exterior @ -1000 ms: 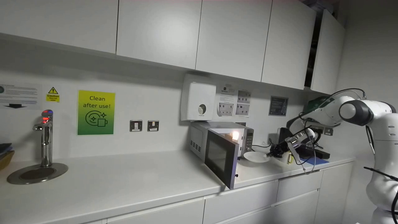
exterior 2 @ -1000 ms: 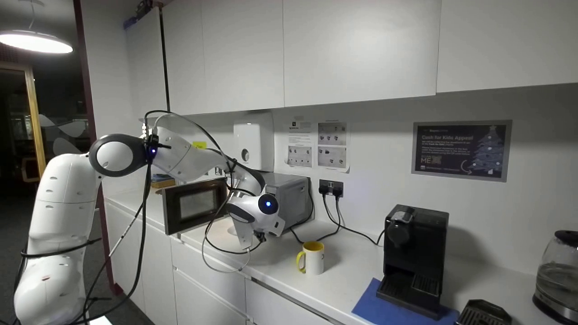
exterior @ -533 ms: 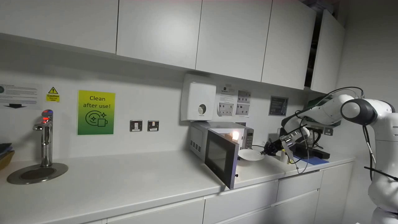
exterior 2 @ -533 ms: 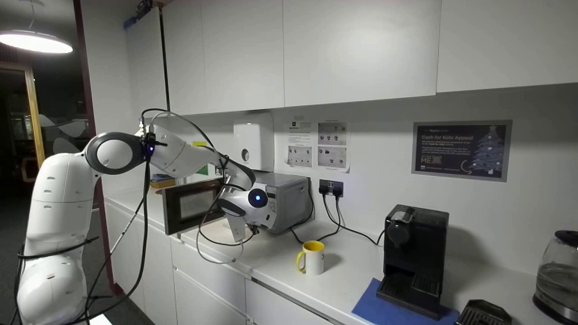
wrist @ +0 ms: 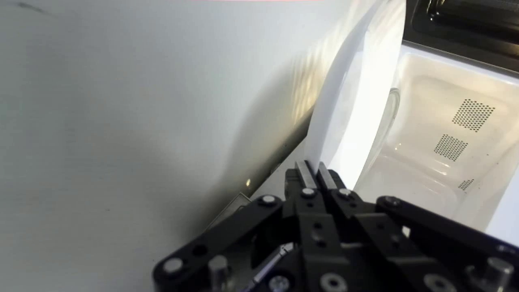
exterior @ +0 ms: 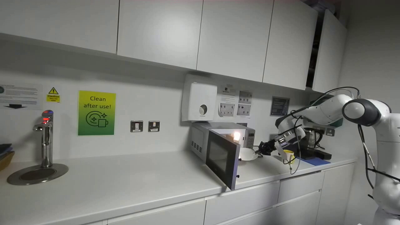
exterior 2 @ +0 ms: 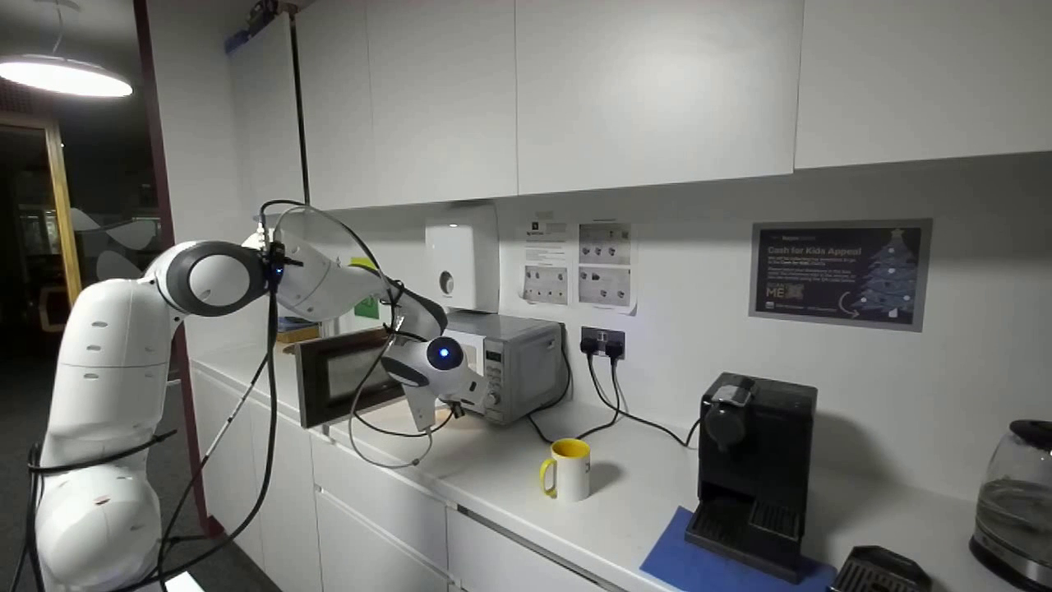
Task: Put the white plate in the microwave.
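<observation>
1. White plate (exterior: 247, 154), one: held by its near rim in front of the mouth of the microwave (exterior 2: 530, 358), apparently clear of the worktop (exterior: 140, 175) and tilted. Whether the leading edge lies past the sill cannot be told.
2. Robotiq gripper (wrist: 315, 169), black, one: narrow, with jaws closed up on the plate's rim.
3. Cavity (wrist: 434, 109), white, lit: seen beyond the plate, with a clear curved edge, probably a glass turntable (wrist: 388, 117), inside. Door (exterior: 220, 155): standing wide open.
4. Step judged to be in hand: insertion. The plate should be levelled first, since a tilted disc may be caught on the sill or roof.
5. Path: a middle line between door and control panel (exterior: 251, 139) is to be followed, straight and slow.
6. Release: the rim should be let go only once the plate's weight is borne by the turntable; pivoting at the single hold is likely, so jerks are best avoided.
</observation>
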`<state>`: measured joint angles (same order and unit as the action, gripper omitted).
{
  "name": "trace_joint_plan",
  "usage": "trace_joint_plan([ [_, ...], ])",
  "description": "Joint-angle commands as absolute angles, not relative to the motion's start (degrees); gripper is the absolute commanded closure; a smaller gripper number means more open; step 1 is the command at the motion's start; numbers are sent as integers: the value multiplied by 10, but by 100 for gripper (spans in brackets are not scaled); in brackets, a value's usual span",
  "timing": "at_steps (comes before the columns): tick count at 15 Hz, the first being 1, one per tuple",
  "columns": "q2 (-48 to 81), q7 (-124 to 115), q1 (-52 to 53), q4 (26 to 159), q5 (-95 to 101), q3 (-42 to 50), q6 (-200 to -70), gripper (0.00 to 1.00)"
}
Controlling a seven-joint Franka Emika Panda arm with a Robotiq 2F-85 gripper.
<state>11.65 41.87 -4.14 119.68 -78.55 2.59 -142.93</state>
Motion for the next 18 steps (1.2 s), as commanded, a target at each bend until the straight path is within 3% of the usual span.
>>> trace_joint_plan([
  [1, 117, 439, -27, 1185, -829, 12, -1467, 99],
  [18, 210, 533, 26, 1069, -1027, -30, -1613, 99],
])
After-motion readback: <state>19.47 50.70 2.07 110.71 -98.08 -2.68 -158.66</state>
